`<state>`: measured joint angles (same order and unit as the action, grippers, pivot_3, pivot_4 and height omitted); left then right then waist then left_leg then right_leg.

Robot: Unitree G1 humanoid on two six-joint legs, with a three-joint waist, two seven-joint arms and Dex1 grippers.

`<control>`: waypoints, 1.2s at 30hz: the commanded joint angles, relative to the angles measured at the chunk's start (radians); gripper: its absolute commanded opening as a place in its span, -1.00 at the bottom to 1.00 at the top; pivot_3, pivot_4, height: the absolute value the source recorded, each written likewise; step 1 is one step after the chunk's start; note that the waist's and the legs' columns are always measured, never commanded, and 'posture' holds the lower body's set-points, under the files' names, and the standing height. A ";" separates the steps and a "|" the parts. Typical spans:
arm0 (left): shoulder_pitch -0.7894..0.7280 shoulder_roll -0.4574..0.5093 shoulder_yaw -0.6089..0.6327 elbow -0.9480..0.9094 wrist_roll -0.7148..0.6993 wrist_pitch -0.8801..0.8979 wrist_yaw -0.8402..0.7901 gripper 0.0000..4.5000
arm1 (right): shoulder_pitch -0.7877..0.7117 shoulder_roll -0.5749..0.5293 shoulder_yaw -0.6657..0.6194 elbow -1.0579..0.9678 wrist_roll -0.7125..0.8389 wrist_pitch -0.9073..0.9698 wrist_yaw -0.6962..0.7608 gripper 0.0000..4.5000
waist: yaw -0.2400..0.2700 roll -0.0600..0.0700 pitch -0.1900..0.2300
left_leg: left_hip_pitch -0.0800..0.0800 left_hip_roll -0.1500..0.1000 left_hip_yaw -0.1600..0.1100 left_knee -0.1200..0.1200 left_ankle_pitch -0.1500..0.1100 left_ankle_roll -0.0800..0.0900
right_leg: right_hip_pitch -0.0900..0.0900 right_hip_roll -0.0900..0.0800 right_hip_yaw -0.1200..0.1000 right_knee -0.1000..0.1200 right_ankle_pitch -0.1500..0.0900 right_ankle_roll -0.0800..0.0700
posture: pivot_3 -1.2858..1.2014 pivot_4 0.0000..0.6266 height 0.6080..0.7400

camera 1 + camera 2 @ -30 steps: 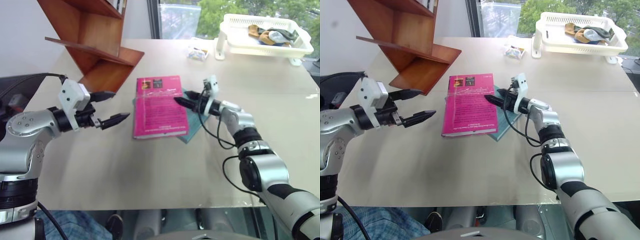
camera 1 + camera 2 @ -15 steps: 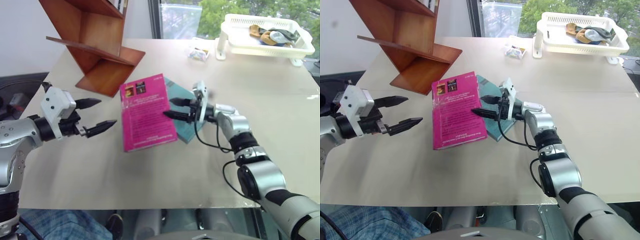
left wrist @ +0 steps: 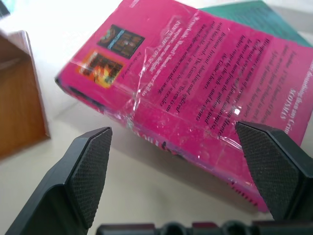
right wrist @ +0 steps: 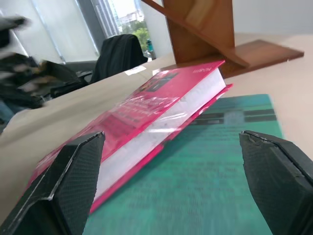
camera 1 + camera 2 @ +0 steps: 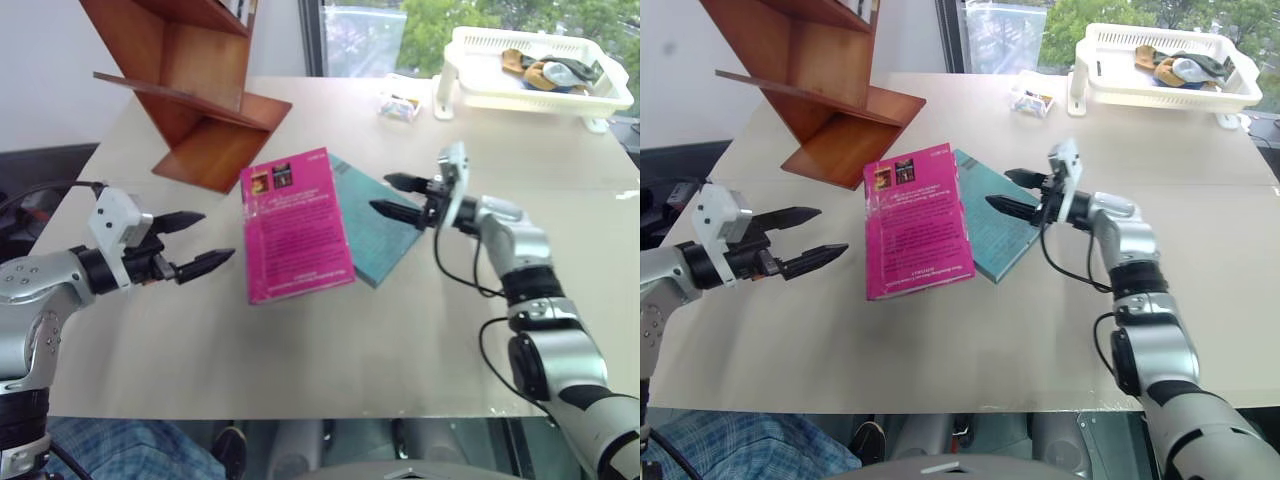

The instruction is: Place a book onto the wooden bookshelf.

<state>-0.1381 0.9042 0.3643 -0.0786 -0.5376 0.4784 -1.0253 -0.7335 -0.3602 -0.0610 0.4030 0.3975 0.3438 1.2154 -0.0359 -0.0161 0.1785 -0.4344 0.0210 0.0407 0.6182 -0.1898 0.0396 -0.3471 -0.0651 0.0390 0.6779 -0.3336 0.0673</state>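
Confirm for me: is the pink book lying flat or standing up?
Lying flat, cover up. The pink book rests on the table, one edge overlapping the teal book; neither gripper holds it.

My arms are silver-grey metal with black joint bands. Each wrist carries a boxy white camera block, and black cables loop along the right forearm. The left gripper (image 5: 197, 243) and right gripper (image 5: 393, 196) have tapered black fingers with finely textured pads (image 3: 90, 174).

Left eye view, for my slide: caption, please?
Two open hands flank bright pink paperback book lying partly on teal book.
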 commanded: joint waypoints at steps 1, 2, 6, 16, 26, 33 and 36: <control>-0.058 -0.038 -0.042 0.110 0.006 -0.018 -0.013 0.97 | 0.102 -0.120 -0.040 -0.301 0.111 0.123 0.050 1.00 | 0.003 0.000 0.000 | 0.000 0.000 0.000 0.000 0.000 0.000 | 0.000 0.000 -0.001 0.000 0.000 0.000 | 0.03 -0.52 1.00; -0.077 -0.046 -0.063 0.149 0.028 -0.035 -0.014 0.97 | 0.140 -0.157 -0.057 -0.369 0.146 0.157 0.052 1.00 | 0.005 0.000 0.000 | 0.000 0.000 0.000 0.000 0.000 0.000 | 0.000 -0.001 -0.002 0.000 0.000 0.000 | 0.03 -0.52 1.00; -0.169 -0.090 -0.125 0.278 -0.001 0.017 -0.085 0.97 | 0.317 -0.321 -0.163 -0.600 0.306 0.278 0.101 1.00 | 0.003 -0.001 0.000 | 0.001 0.000 0.000 0.001 0.000 0.001 | 0.001 -0.001 -0.002 0.000 0.000 0.000 | 0.03 -0.52 1.00; -0.478 -0.165 -0.197 0.838 0.020 0.153 -0.286 0.97 | 0.674 -0.577 -0.537 -0.886 0.603 0.489 0.067 1.00 | 0.002 -0.004 -0.001 | 0.000 0.000 -0.002 0.006 0.000 0.001 | 0.003 0.003 -0.003 0.001 0.000 0.000 | 0.03 -0.52 1.00; -0.665 -0.236 -0.272 1.090 0.084 0.304 -0.481 0.97 | 0.839 -0.639 -0.805 -0.918 0.751 0.536 0.080 1.00 | 0.029 -0.005 -0.002 | -0.001 -0.001 -0.003 0.010 -0.001 0.002 | 0.006 0.005 -0.005 0.001 0.000 0.001 | 0.03 -0.52 1.00; -0.693 -0.270 -0.284 1.113 0.089 0.479 -0.548 0.97 | 0.866 -0.685 -0.866 -0.884 0.769 0.535 0.108 1.00 | 0.025 -0.005 -0.002 | -0.003 -0.001 -0.007 0.013 -0.001 0.003 | 0.006 0.005 -0.008 0.001 0.000 0.001 | 0.03 -0.52 1.00; -0.696 -0.282 -0.264 1.120 0.081 0.500 -0.538 0.97 | 0.873 -0.685 -0.861 -0.887 0.776 0.532 0.114 1.00 | 0.026 -0.005 -0.002 | -0.003 -0.001 -0.007 0.013 -0.001 0.003 | 0.006 0.005 -0.009 0.001 0.000 0.001 | 0.03 -0.52 1.00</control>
<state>-0.8404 0.6350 0.1007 1.0213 -0.4559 0.9555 -1.5658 0.1409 -1.0351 -0.8832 -0.4800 1.1505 0.8835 1.3195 -0.0099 -0.0209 0.1764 -0.4381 0.0202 0.0329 0.6315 -0.1909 0.0423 -0.3415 -0.0606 0.0300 0.6791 -0.3338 0.0679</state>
